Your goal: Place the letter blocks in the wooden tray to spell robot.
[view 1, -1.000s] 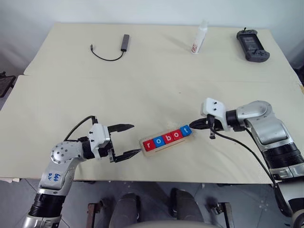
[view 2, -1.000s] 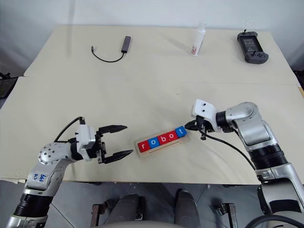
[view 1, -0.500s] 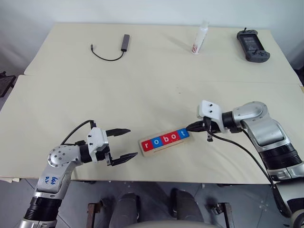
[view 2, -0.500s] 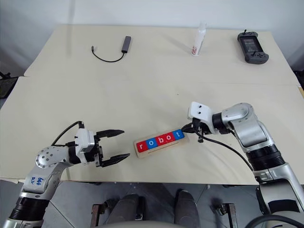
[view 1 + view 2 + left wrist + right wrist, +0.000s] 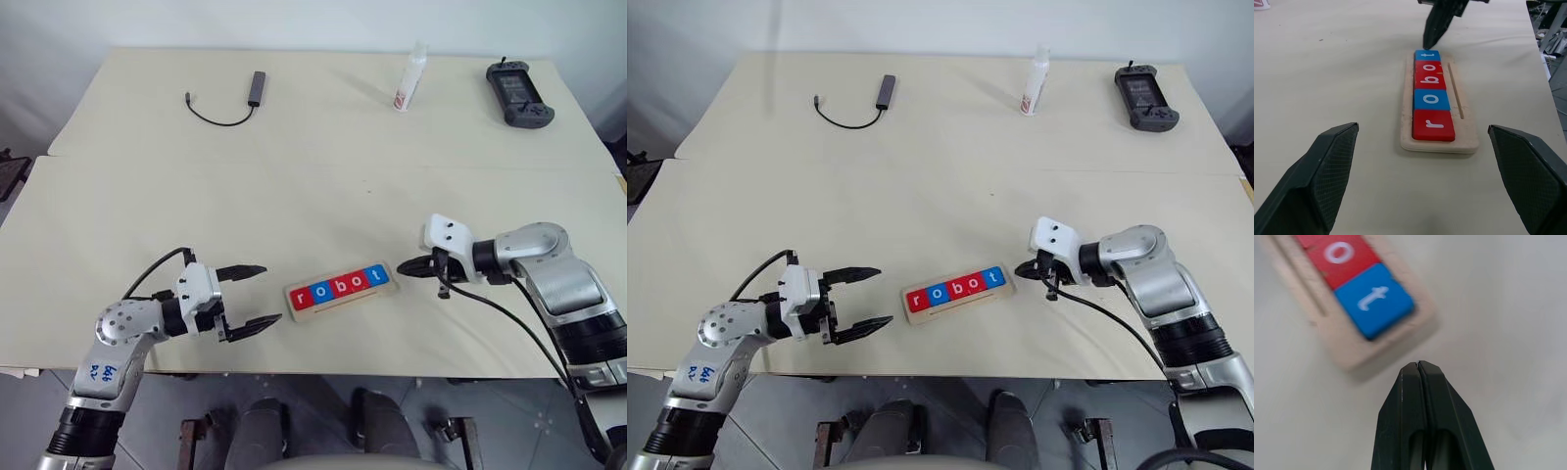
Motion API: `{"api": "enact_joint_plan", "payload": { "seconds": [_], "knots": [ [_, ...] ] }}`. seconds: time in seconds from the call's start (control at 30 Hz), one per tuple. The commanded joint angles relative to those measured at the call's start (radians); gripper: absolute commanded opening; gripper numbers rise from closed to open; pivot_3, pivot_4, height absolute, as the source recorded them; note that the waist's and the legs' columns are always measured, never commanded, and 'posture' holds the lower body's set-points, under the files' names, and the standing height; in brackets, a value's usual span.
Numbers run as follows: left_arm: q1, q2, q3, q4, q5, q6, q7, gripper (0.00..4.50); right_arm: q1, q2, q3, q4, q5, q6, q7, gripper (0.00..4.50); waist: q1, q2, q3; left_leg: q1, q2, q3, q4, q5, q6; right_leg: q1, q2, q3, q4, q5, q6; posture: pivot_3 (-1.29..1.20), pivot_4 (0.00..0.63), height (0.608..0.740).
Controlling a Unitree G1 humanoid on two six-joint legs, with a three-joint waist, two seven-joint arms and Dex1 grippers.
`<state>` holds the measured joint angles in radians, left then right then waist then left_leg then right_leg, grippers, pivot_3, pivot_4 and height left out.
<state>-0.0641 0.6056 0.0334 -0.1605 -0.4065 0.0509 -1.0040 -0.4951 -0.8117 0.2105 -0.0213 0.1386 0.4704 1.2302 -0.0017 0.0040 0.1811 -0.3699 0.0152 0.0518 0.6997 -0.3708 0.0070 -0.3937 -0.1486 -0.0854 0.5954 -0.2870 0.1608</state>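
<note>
Five letter blocks point(image 5: 340, 287) lie in a row in the wooden tray point(image 5: 1465, 133) near the table's front edge and read r, o, b, o, t. The r block point(image 5: 1433, 125) is red, and the t block point(image 5: 1374, 298) at the far end is blue. My right gripper point(image 5: 402, 266) is shut and empty. Its tip points at the tray's t end from a small gap to the right. My left gripper point(image 5: 269, 293) stands open and level just left of the tray's r end, with nothing between its fingers point(image 5: 1317, 181).
At the table's far side lie a dark USB adapter point(image 5: 257, 86) with its cable, a white bottle point(image 5: 409, 76) and a black handheld controller point(image 5: 519, 93). The table's front edge runs just below the tray and both grippers.
My right gripper has drawn back to the right, away from the t block it was touching. The left gripper has stayed open in place. The camera view has shifted slightly.
</note>
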Motion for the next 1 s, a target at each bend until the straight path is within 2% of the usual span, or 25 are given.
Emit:
{"api": "enact_joint_plan", "payload": {
  "seconds": [0.03, 0.53, 0.67, 0.77, 0.83, 0.93, 1.0],
  "knots": [
    [-0.006, 0.013, 0.022, -0.013, -0.011, -0.013, -0.014, 4.50, 0.036, -0.019, -0.006, -0.092, 0.041, 0.048, 0.020, 0.04, 0.000, 0.000, 0.000, 0.000, 0.000, 0.000, 0.000, 0.000, 0.000, 0.000, 0.000, 0.000, 0.000, 0.000, 0.000, 0.00, 0.150, 0.740],
    [-0.030, 0.011, 0.025, 0.024, -0.014, -0.016, -0.047, 4.50, 0.117, -0.079, -0.060, -0.205, 0.109, 0.136, 0.001, 0.04, 0.004, 0.000, 0.000, 0.000, 0.000, 0.000, 0.000, 0.000, 0.000, 0.000, 0.000, 0.000, 0.000, 0.000, 0.000, 0.00, 0.150, 0.740],
    [-0.029, 0.015, 0.032, 0.031, -0.019, -0.019, -0.057, 4.50, 0.151, -0.075, -0.128, -0.217, 0.143, 0.104, -0.033, 0.04, 0.002, 0.000, 0.000, 0.000, 0.000, 0.000, 0.000, 0.000, 0.000, 0.000, 0.000, 0.000, 0.000, 0.000, 0.000, 0.00, 0.150, 0.740],
    [-0.025, 0.038, 0.065, 0.046, -0.049, -0.004, -0.087, 4.50, 0.237, -0.088, -0.295, -0.216, 0.247, 0.067, 0.000, 0.61, 0.004, 0.000, 0.000, 0.000, 0.000, 0.000, 0.000, 0.000, 0.000, 0.000, 0.000, 0.000, 0.000, 0.000, 0.000, 0.00, 0.150, 0.740],
    [-0.020, 0.053, 0.086, 0.063, -0.061, -0.001, -0.103, 4.50, 0.285, -0.091, -0.358, -0.208, 0.251, 0.010, -0.007, 1.21, 0.006, 0.000, 0.000, 0.000, 0.000, 0.000, 0.000, 0.000, 0.000, 0.000, 0.000, 0.000, 0.000, 0.000, 0.000, 0.00, 0.150, 0.740],
    [-0.021, 0.072, 0.120, 0.097, -0.068, -0.006, -0.114, 4.50, 0.373, -0.039, -0.479, -0.160, 0.295, -0.236, 0.068, 2.23, 0.010, 0.000, 0.000, 0.000, 0.000, 0.000, 0.000, 0.000, 0.001, 0.001, 0.000, 0.000, -0.001, 0.000, 0.000, 0.00, 0.150, 0.740],
    [-0.023, 0.082, 0.131, 0.113, -0.065, -0.013, -0.128, 4.50, 0.405, -0.017, -0.525, -0.146, 0.348, -0.272, 0.095, 2.88, 0.009, 0.000, 0.000, 0.001, 0.000, 0.000, 0.000, 0.000, 0.001, 0.001, 0.000, 0.000, 0.000, 0.000, 0.000, 0.00, 0.150, 0.740]
  ]
}}
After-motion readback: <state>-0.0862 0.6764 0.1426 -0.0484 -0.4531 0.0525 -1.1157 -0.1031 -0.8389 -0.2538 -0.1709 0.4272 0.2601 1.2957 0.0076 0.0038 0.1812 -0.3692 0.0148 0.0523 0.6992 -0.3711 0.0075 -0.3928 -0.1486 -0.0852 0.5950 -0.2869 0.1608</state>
